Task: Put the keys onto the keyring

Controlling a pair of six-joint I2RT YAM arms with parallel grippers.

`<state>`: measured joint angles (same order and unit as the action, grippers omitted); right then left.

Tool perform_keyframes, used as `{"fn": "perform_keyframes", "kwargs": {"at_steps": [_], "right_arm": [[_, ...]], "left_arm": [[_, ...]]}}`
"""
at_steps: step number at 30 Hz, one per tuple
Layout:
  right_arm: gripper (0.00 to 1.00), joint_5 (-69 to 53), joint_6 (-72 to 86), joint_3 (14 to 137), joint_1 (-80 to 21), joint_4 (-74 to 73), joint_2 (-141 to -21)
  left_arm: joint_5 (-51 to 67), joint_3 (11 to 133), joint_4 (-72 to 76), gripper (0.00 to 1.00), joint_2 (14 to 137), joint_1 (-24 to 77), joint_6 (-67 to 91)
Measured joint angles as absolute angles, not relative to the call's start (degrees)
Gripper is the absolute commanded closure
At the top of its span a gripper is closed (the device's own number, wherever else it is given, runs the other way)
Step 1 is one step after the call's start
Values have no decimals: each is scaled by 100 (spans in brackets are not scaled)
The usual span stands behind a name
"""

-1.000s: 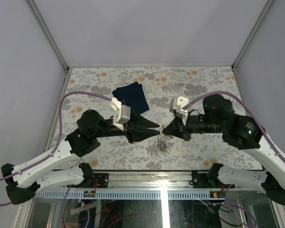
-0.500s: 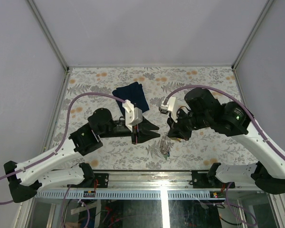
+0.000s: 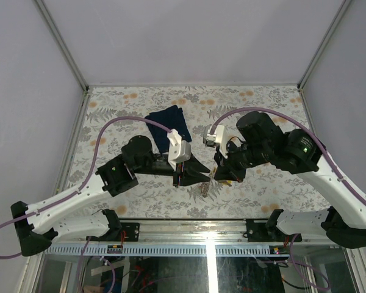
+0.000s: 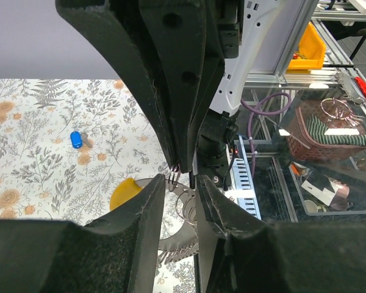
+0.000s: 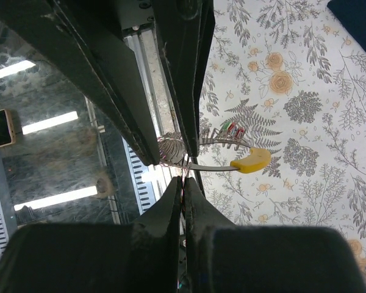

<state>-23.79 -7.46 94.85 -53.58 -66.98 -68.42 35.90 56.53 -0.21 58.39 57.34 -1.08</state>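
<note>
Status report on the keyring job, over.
Right gripper shut on keyring. Left gripper straddles it, grip unclear. Yellow key hanging there; blue key loose on table.

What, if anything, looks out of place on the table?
One blue-tagged key lies alone on the table, well apart from the yellow-tagged key and the keyring. It looks stray, since the other pieces are close together. Nothing seems spilled or damaged.
</note>
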Motion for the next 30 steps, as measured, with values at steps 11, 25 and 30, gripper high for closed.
{"fn": "perform_keyframes", "kwargs": {"at_steps": [11,25,30], "right_arm": [[100,-2624,-709,9485,-5358,-6689,-6864],[100,-2665,-635,9485,-5358,-6643,-6860],[100,-2663,-598,9485,-5358,-6632,-6858]], "left_arm": [[3780,5688,-23,79,6005,5736,-119],[3859,5804,-51,87,6031,5747,-185],[3859,5804,-51,92,6031,5749,-198]]}}
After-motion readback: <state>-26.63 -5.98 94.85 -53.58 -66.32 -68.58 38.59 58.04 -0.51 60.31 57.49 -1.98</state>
